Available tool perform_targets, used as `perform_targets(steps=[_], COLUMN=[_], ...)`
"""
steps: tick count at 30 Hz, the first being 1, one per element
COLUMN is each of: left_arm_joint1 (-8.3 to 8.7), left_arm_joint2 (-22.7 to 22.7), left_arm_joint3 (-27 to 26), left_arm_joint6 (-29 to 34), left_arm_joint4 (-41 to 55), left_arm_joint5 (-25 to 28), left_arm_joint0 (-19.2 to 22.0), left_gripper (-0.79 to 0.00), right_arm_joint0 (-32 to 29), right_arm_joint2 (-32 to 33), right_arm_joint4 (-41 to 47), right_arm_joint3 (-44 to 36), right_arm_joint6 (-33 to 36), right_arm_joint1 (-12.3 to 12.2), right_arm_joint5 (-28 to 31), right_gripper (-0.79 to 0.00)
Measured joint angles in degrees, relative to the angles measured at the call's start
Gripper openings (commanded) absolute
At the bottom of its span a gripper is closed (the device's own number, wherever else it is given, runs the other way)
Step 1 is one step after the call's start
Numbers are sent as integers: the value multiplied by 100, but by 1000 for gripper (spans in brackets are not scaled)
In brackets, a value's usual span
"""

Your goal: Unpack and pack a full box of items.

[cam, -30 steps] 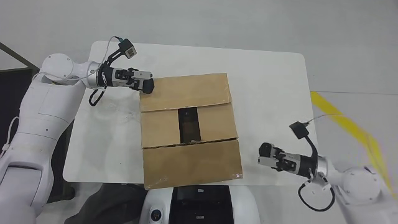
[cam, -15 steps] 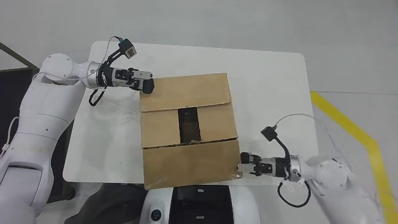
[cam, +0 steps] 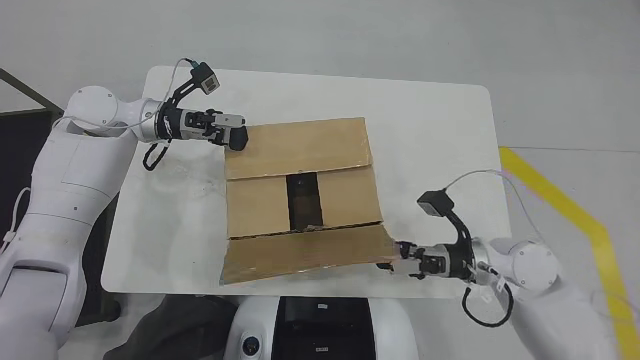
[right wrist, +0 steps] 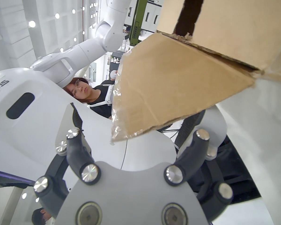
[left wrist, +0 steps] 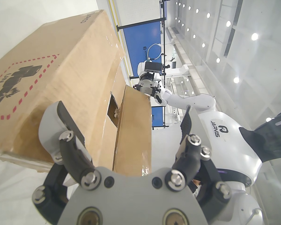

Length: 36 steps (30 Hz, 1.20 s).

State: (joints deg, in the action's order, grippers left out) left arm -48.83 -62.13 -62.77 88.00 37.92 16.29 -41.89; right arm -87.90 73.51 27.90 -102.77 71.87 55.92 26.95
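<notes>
A: Where's the box [cam: 300, 175]?
B: Mid-table [cam: 440, 130], centre frame. Left end effector [cam: 238, 136], released, sits at its upper-left corner; right end effector [cam: 392, 257], fingers spread, brackets the lower flap's [cam: 300, 252] right corner.
A: Room?
B: Table stretches wide right of the box.

black lettering [left wrist: 12, 83] with a pictogram, framed by a red dashed border [left wrist: 32, 59], marks the cardboard box [left wrist: 72, 47] side.

Box [cam: 300, 148] blocks table [cam: 440, 140] centre, narrow gap [cam: 303, 198] between flaps, room along right edge.
</notes>
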Motion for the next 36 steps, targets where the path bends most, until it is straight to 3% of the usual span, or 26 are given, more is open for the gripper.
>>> perform_targets(steps=[11, 36], left_arm_joint1=[0, 0], left_arm_joint2=[0, 0], left_arm_joint3=[0, 0], left_arm_joint6=[0, 0], left_arm_joint4=[0, 0], left_arm_joint5=[0, 0], left_arm_joint0=[0, 0], left_gripper=[0, 0], right_arm_joint0=[350, 1860], right_arm_joint2=[-154, -889], right_arm_joint4=[242, -102], right_arm_joint3=[-60, 992], right_arm_joint6=[112, -1264], right_arm_joint1=[18, 295], right_arm_joint5=[66, -82], right_gripper=[0, 0])
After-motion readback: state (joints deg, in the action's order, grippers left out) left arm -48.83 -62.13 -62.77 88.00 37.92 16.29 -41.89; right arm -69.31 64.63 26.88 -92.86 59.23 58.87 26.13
